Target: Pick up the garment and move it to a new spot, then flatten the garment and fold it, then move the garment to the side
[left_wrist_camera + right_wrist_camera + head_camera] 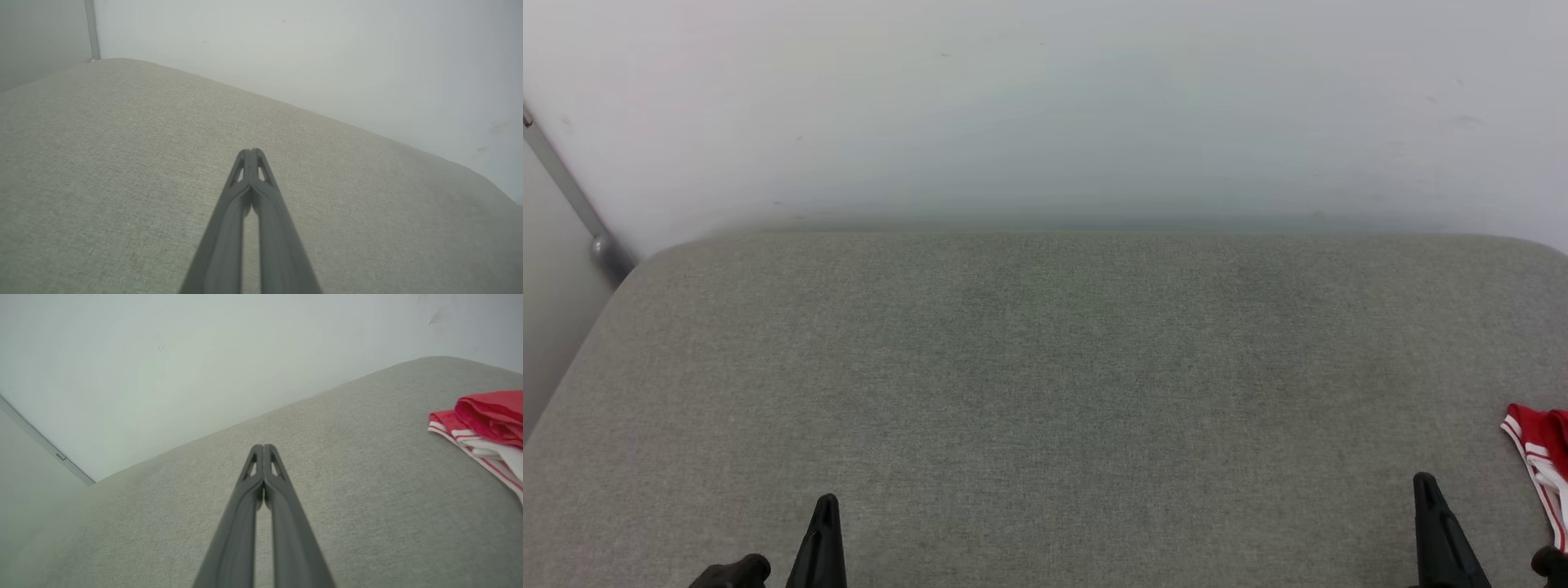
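The head view looks forward and down from high over the broad grey woven-cloth padded surface (1045,392), facing the pale plain wall (1045,106) behind it. The left wrist view sits low and close to that cloth, looking along the left gripper (252,152) toward the wall; both views catch the thin grey metal rail (572,196) at the left corner. The right wrist view looks along the right gripper (263,447), rolled sideways (the far edge slants), and shares with the head view the crumpled red T-shirt with red-and-white striped trim (482,416).

Grey woven cushioned surface (1045,367), red-and-white garment (1542,453) in a heap at its right edge
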